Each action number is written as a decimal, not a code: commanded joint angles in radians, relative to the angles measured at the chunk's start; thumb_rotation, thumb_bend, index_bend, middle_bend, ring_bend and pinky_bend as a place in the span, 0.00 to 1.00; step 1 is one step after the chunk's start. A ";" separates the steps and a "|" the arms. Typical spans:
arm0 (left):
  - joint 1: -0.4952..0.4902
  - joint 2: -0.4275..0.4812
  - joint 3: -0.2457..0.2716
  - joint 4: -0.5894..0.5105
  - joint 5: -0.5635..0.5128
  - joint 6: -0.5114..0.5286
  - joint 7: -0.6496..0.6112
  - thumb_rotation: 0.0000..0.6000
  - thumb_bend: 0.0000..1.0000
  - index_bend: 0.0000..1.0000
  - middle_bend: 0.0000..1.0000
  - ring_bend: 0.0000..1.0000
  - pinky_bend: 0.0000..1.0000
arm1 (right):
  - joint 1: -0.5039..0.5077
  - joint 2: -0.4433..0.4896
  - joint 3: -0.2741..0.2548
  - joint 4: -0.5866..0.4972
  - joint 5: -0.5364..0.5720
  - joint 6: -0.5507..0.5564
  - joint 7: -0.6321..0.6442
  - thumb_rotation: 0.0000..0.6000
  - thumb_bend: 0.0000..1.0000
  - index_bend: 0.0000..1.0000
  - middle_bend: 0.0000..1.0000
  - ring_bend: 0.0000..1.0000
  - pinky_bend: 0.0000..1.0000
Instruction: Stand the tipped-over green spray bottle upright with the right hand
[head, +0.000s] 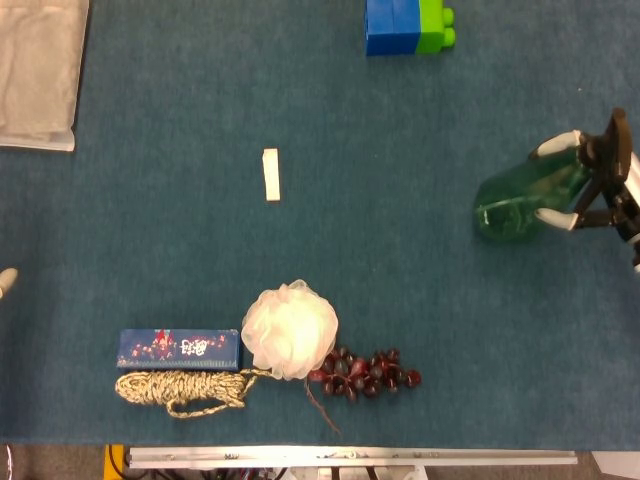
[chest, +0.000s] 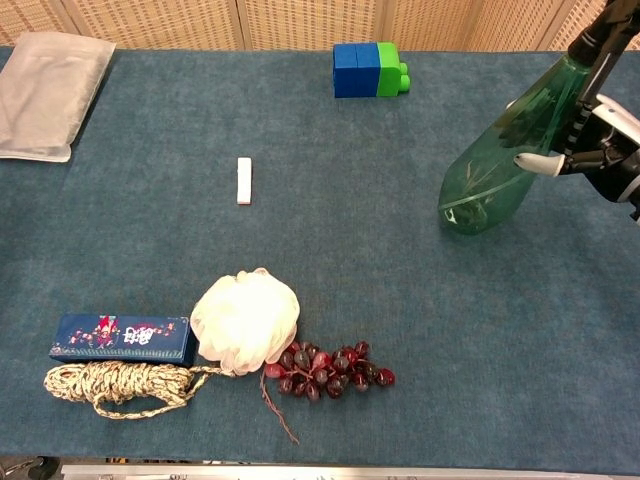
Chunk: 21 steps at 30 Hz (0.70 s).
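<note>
The green spray bottle (chest: 505, 150) is see-through plastic, fat and round at the bottom and thin at the top, with a black sprayer on its neck. It leans over, with its round bottom on the blue table (chest: 420, 320) and its top pointing up toward the right. The right hand (chest: 600, 155) is at the far right edge, touching the top part of the bottle, with white fingertips (chest: 530, 161) curled around the wider part below the thin neck to hold it. The table is covered in a fuzzy blue cloth like carpet. Far to the left of the bottle lies a small white stick (chest: 244, 180). Up and to the left of the bottle sit blue and green blocks (chest: 370, 69). Down and to the left of the bottle are a fluffy white sponge ball (chest: 245, 320), a bunch of dark red grapes (chest: 325, 370), a flat blue box (chest: 122, 338) and a coil of rope (chest: 118, 385). Behind the table is a woven tan wall (chest: 300, 20).
</note>
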 joint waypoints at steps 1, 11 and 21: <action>0.000 0.000 0.000 0.000 0.000 0.000 0.000 1.00 0.00 0.00 0.00 0.00 0.00 | 0.001 -0.008 -0.002 0.012 -0.007 -0.002 0.010 1.00 0.04 0.56 0.60 0.47 0.30; 0.000 0.000 0.000 -0.001 0.000 0.000 0.000 1.00 0.00 0.00 0.00 0.00 0.00 | 0.009 -0.020 0.000 0.034 -0.020 -0.006 -0.034 1.00 0.04 0.56 0.60 0.47 0.30; 0.000 0.000 0.000 0.000 0.000 0.000 0.000 1.00 0.00 0.00 0.00 0.00 0.00 | 0.013 -0.014 0.006 0.024 -0.011 -0.021 -0.077 1.00 0.04 0.56 0.60 0.47 0.30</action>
